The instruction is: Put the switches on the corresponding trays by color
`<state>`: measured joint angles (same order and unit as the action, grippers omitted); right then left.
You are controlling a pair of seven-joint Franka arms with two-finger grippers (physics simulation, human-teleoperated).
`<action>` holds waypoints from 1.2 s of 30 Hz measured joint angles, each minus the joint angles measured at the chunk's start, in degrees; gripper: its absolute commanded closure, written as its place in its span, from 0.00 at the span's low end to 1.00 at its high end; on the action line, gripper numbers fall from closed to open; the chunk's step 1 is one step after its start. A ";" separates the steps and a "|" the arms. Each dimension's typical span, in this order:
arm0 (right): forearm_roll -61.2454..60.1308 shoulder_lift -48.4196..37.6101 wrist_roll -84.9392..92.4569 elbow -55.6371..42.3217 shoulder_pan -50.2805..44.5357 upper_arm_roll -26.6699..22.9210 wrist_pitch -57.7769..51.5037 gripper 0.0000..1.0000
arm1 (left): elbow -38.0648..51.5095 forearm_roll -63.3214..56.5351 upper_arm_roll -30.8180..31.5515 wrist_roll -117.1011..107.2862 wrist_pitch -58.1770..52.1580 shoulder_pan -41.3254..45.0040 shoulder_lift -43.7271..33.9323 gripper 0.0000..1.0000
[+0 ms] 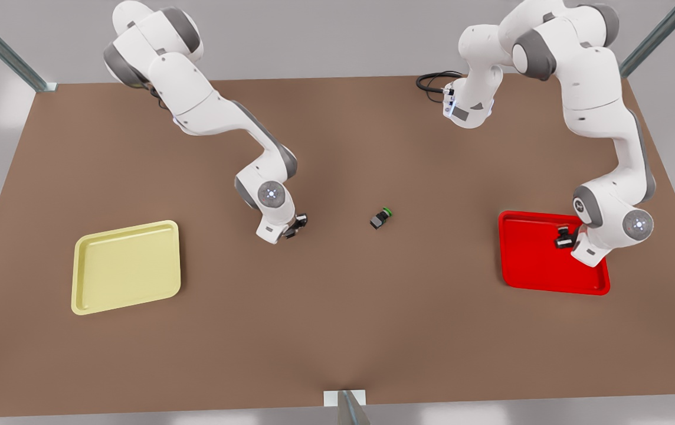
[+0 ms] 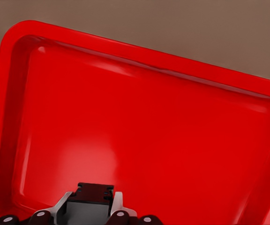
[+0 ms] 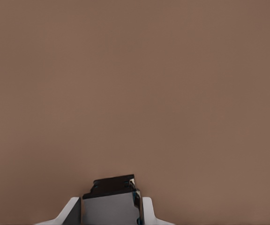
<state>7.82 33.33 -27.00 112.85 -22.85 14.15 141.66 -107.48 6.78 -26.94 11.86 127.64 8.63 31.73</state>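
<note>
Over the bright red tray (image 1: 529, 271) (image 2: 149, 131), at the front view's right, my left gripper (image 1: 565, 238) (image 2: 93, 208) is shut on a small dark boxy switch (image 2: 95, 193), held just above the tray floor. The switch's cap is hidden. At the front view's left of centre, my right gripper (image 1: 294, 226) (image 3: 111, 211) hangs over bare table, shut on another dark boxy switch (image 3: 112, 186); that cap is hidden too. The pale yellow tray (image 1: 126, 267) lies on the table well off to the front view's left of that gripper, with nothing in it.
A green-capped switch (image 1: 381, 218) lies on its side mid-table between the two arms. A black cable (image 1: 432, 82) loops at the back near the far arm's base. A metal post (image 1: 346, 406) stands at the table's front edge.
</note>
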 measured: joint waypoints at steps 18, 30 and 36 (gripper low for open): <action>0.00 0.51 0.01 -0.16 0.10 0.05 -0.27 0.47 | 13.26 1.10 1.10 -0.37 -16.29 1.83 -7.64 0.00; -0.04 -8.64 8.41 5.19 7.25 0.18 -4.80 0.47 | 18.27 -2.77 12.71 -4.02 -23.00 5.03 -17.76 0.00; -0.14 -15.08 20.23 8.52 17.55 -0.08 -10.74 0.47 | 22.18 -13.30 33.13 -7.53 -27.31 -5.00 -20.38 0.00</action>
<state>7.69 18.26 -6.77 121.37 -5.30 14.07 130.92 -85.30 -6.52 6.19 4.34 100.33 3.62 11.35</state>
